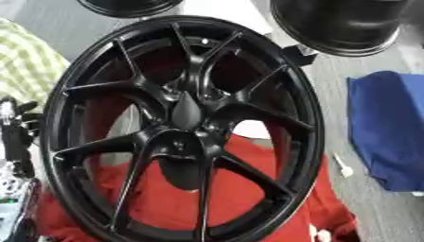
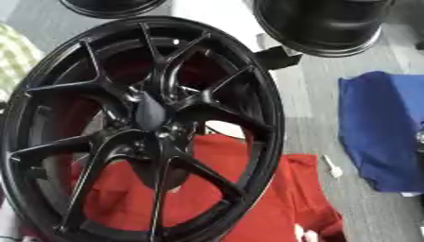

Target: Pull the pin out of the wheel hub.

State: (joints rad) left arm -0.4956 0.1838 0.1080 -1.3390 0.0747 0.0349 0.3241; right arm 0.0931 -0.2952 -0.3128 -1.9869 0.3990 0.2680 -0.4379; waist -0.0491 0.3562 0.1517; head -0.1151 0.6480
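Observation:
A large black multi-spoke wheel [image 1: 184,127] fills the middle of both views and lies on a red cloth [image 1: 240,189]. Its hub [image 1: 187,113] has a dark pointed centre cap. A small silvery piece [image 1: 171,92] shows just above and left of the cap, by a bolt hole; I cannot make out whether it is the pin. My left hand [image 1: 16,139], black with silver parts, shows at the left edge of the left eye view, outside the rim and apart from the hub. My right hand appears in neither view.
Two more black wheels [image 1: 344,23] [image 1: 128,5] lie along the top edge. A blue cloth [image 1: 389,127] lies on the grey surface to the right, with a small white object [image 1: 342,165] beside it. At upper left is a green checked cloth [image 1: 25,61].

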